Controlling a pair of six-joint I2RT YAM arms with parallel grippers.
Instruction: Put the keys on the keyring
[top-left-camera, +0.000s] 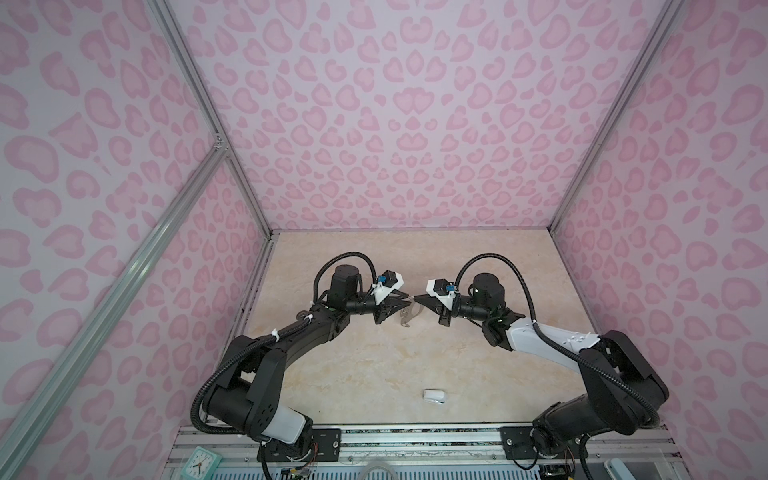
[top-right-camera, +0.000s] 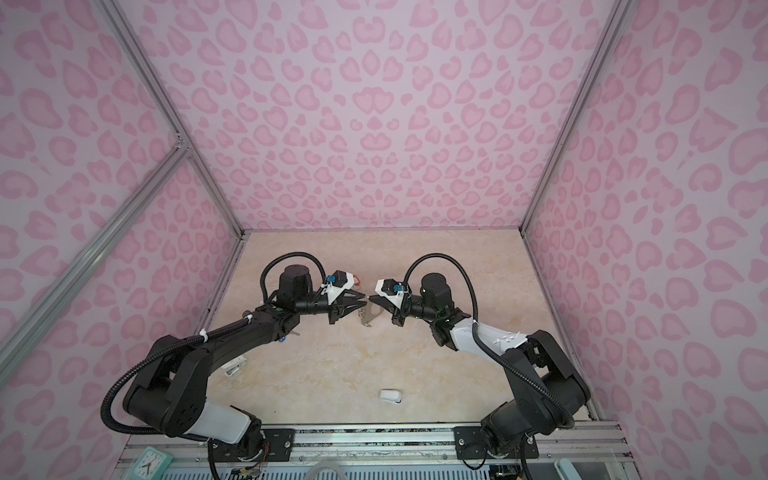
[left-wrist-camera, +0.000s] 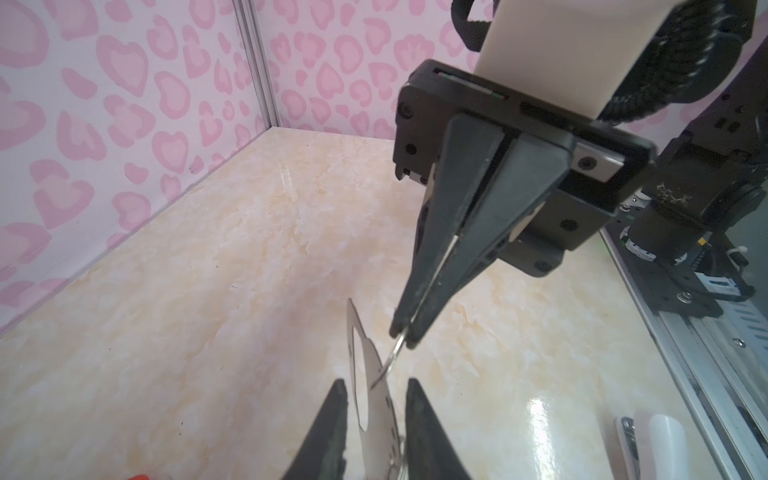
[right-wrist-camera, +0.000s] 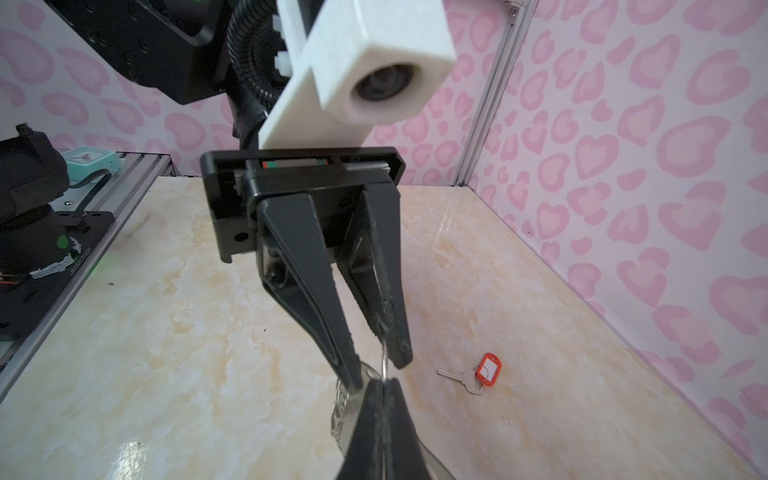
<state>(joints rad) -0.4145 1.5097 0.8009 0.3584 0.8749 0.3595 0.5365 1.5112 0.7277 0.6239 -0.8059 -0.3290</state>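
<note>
Left gripper (left-wrist-camera: 376, 384), right gripper (left-wrist-camera: 403, 337), one keyring (left-wrist-camera: 379, 419) (pinched), one key (right-wrist-camera: 473, 380)

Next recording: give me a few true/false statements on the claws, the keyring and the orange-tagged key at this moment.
1. The right claw is shut on a wire ring of the keyring. True.
2. The orange-tagged key hangs on the keyring. False: it lies on the table, apart from it.
3. The left claw is clamped shut. False: its jaws stand apart, with the keyring's plate between them.
4. A small white object lies on the table. True.
</note>
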